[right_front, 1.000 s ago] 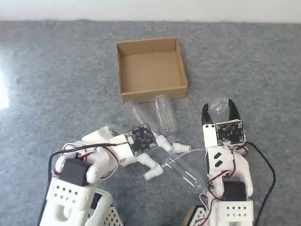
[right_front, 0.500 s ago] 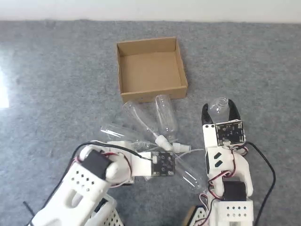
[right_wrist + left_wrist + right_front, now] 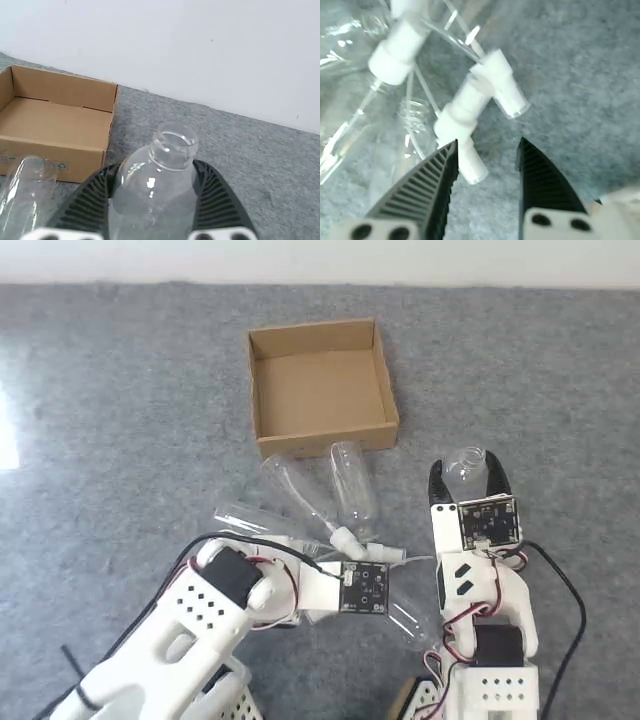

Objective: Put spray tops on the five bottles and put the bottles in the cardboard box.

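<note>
Cardboard box (image 3: 325,438): stands near the far edge of the desk (image 3: 120,420), open side up.
Left pincer (image 3: 487,145): open, holding nothing, just above the white spray tops (image 3: 465,106).
Right pincer (image 3: 159,197): closed around an upright bottle (image 3: 170,150) with a bare neck, right of the heap.
Lying bottles (image 3: 352,488): crossed in a heap between the box and the near edge, crowding the spray tops.
Views: the left wrist view shows thin tubes on the tops; in the high view the arm's board (image 3: 365,587) covers that spot.

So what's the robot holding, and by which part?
The right pincer holds a clear bottle by its body, below the neck. The left pincer is open, holding nothing.
</note>
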Available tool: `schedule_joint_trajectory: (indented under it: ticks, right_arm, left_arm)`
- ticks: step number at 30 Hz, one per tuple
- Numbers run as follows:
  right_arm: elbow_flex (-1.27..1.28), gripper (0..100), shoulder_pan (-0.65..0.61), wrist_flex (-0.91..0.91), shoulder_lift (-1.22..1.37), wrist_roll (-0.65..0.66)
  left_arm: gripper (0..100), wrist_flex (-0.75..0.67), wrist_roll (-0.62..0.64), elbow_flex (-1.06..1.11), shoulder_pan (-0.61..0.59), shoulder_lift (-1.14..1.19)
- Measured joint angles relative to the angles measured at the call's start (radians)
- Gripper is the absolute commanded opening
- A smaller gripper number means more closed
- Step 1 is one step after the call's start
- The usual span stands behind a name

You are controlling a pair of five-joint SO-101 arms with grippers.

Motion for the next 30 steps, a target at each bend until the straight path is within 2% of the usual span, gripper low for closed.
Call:
schedule_joint_trajectory:
  ticks: [18,30]
  right_arm:
    - [0.000,0.9,0.000,0.000,0.000,0.000]
    - [0.000,0.9,0.000,0.000,0.000,0.000]
  left_arm:
    - [18,-0.100,-0.025,0.002,0.000,0.003]
    - [18,-0.206,-0.026,0.089,0.000,0.003]
